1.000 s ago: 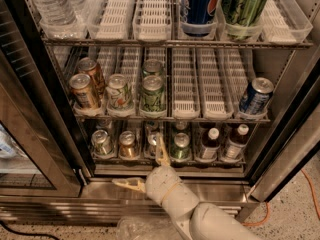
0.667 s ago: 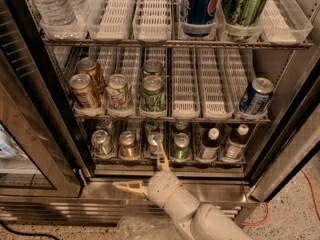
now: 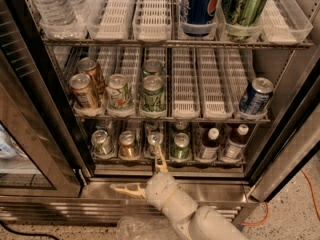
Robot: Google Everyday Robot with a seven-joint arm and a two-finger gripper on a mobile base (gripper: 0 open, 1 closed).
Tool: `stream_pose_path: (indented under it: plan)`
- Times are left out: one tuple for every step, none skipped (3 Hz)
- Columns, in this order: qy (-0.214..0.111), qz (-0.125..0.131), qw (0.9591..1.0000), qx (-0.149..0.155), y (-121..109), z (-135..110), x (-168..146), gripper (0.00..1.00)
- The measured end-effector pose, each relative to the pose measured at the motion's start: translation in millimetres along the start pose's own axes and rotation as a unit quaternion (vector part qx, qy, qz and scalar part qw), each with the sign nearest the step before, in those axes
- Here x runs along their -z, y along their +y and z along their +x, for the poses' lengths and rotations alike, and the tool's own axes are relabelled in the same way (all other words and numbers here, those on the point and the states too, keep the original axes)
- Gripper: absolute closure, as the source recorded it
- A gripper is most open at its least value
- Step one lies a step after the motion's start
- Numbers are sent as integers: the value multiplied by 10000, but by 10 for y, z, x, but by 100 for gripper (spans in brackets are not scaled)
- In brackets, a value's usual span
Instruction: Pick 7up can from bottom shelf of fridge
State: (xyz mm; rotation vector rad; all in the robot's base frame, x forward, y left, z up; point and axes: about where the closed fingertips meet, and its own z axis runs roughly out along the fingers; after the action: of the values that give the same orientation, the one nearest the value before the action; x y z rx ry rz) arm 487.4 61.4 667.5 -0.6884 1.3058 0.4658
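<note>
Reaching up from the near floor, my gripper (image 3: 135, 165) sits in front of the fridge (image 3: 225, 193), over its brushed stainless-steel base. My two tan fingers (image 3: 161, 160) are splayed wide with nothing between them. One lies flat, pointing left along the steel ledge. The other stands up against the bottom shelf (image 3: 192, 160), its tip overlapping a silver-lidded can (image 3: 153, 136) in the third lane; I cannot tell whether it touches.

The 7up can (image 3: 101, 142) stands at the near end of the leftmost lane on that shelf, left of my raised finger and apart from it. It is a small aluminium cylinder with a shiny silver lid and a pale silvery-green side. It is upright, long axis vertical, lid up.

Just right of it stands a copper-brown can (image 3: 127, 145). Right of my finger are a darker green can (image 3: 180, 146) and two dark bottles (image 3: 210, 143) with white caps. The lanes are white slotted plastic on a wire rack.
</note>
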Motion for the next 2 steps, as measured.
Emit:
stream_pose_path:
  plan:
    - [-56,4,9975,-700,150,159,-114,0]
    - [-196,211,9908,-1319,344,363,-284,0]
